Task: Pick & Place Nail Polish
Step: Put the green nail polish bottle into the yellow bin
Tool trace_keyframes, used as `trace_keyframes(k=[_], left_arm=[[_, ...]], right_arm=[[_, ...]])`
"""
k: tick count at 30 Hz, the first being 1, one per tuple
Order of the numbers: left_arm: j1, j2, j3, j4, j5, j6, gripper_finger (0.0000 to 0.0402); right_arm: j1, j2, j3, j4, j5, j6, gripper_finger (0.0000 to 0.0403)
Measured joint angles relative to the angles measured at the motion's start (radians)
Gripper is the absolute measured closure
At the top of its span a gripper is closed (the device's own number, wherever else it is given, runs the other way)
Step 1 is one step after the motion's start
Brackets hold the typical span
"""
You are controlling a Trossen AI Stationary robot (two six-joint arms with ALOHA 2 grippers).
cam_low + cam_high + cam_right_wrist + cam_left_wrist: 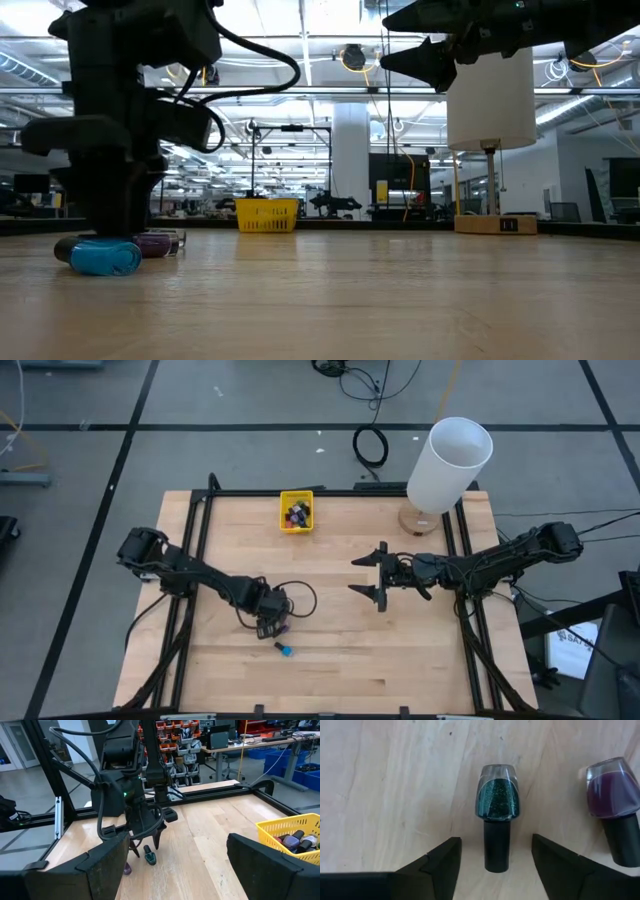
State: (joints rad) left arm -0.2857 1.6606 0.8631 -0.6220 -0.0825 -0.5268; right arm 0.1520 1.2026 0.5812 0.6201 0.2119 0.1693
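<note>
the left arm reaches low across the wooden table (340, 650), its left gripper (492, 865) pointing down with both dark fingers spread, holding nothing, straddling the black cap of a small green glitter nail polish bottle (498, 800) lying flat. a purple bottle (612, 795) lies just beside. the right gripper (378, 576) hovers wide open mid-table, empty, near the yellow bin (296, 512) of bottles.
</note>
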Motion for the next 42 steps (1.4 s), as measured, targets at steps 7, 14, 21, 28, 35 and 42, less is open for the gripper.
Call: trace_keyframes(k=[7, 14, 21, 28, 35, 42], left_arm=[[0.018, 0.001, 0.000, 0.000, 0.004, -0.006, 0.0254], [0.038, 0.000, -0.001, -0.001, 0.031, 0.013, 0.0358], [0.043, 0.000, 0.000, -0.001, 0.045, 0.020, 0.0366], [0.045, -0.014, -0.005, 0.037, -0.005, 0.043, 0.0364], [0.042, -0.088, -0.005, 0.150, -0.005, 0.124, 0.0363], [0.043, -0.159, -0.004, 0.268, -0.039, 0.241, 0.0364]], right_arm=[[0.000, 0.000, 0.000, 0.000, 0.000, -0.001, 0.0083], [0.000, 0.000, 0.000, 0.000, -0.003, -0.001, 0.0083], [0.000, 0.000, 0.000, -0.001, -0.003, -0.001, 0.0083], [0.000, 0.000, 0.000, -0.001, -0.003, -0.001, 0.0083], [0.000, 0.000, 0.000, -0.004, -0.003, 0.000, 0.0083], [0.000, 0.000, 0.000, -0.004, -0.003, 0.000, 0.0083]])
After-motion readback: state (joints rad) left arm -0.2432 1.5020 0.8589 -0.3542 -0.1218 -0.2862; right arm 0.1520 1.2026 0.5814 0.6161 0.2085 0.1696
